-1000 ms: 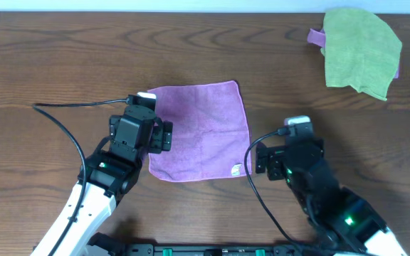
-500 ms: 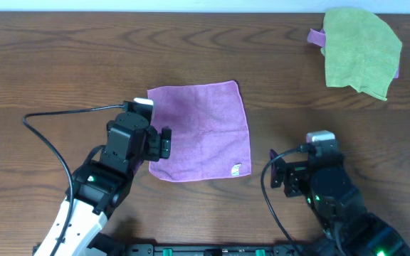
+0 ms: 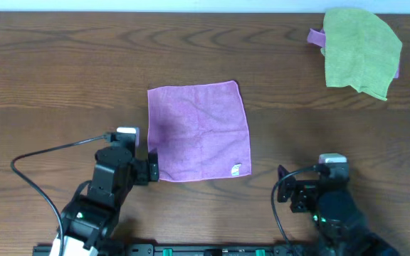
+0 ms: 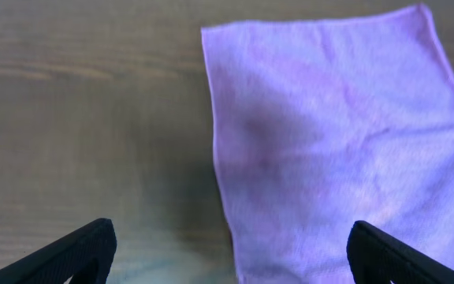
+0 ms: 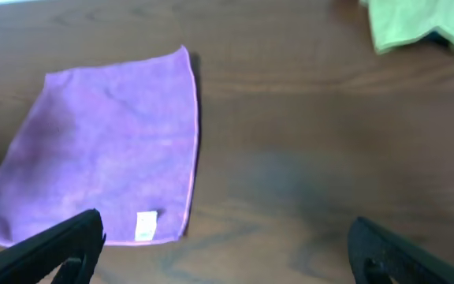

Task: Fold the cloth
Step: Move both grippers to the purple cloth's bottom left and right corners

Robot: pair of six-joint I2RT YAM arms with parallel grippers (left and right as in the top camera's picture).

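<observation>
A purple cloth (image 3: 198, 131) lies flat and unfolded on the wooden table, with a small white tag (image 3: 237, 169) near its front right corner. It also shows in the left wrist view (image 4: 345, 150) and the right wrist view (image 5: 109, 173). My left gripper (image 4: 231, 256) is open and empty, at the cloth's left edge, near its front left corner. My right gripper (image 5: 223, 252) is open and empty, in front of and to the right of the cloth, over bare table.
A green cloth (image 3: 361, 50) lies crumpled at the back right corner of the table, over a bit of purple fabric (image 3: 316, 35); it also shows in the right wrist view (image 5: 424, 24). Black cables trail from both arms near the front edge.
Both arms have drawn back toward the front edge. The left gripper has moved along the cloth's left edge, and the right gripper has moved away from its right side. The cloth lies flat.
</observation>
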